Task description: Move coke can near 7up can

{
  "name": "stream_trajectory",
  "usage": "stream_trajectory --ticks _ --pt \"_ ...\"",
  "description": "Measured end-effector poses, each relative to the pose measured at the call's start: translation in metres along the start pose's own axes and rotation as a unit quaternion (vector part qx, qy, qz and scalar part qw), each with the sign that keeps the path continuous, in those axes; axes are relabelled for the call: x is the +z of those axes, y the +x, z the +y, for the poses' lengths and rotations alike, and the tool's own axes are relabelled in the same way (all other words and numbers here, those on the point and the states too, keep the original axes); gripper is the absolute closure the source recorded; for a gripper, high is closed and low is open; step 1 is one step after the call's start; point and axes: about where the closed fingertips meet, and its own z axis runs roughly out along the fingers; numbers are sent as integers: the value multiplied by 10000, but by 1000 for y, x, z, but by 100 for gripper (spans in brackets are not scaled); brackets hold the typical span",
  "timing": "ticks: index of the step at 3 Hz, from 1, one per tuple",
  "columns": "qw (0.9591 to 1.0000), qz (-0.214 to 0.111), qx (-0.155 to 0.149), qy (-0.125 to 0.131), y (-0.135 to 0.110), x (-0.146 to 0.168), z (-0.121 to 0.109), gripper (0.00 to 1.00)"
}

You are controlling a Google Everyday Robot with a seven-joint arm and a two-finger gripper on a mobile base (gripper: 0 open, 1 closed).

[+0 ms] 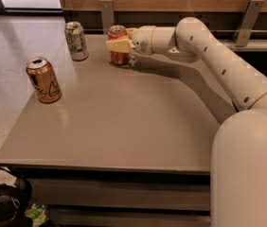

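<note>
The coke can, red-orange with a silver top, stands upright at the back of the table, a short way right of the 7up can. The 7up can is pale silver-white with green markings and stands upright. My gripper reaches in from the right and is shut on the coke can's middle. One cream finger crosses the can's front. The can's base is at or just above the tabletop. A gap of bare table lies between the two cans.
A golden-brown can stands upright near the table's left edge. The grey table ends at a wooden wall with metal brackets behind. My white arm spans the right side. Cables lie on the floor at bottom left.
</note>
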Motion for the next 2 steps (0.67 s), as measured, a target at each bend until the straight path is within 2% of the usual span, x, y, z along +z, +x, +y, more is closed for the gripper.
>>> stream_trajectory --ticks 2 --pt "9995 -151 8 -289 -6 26 5 100"
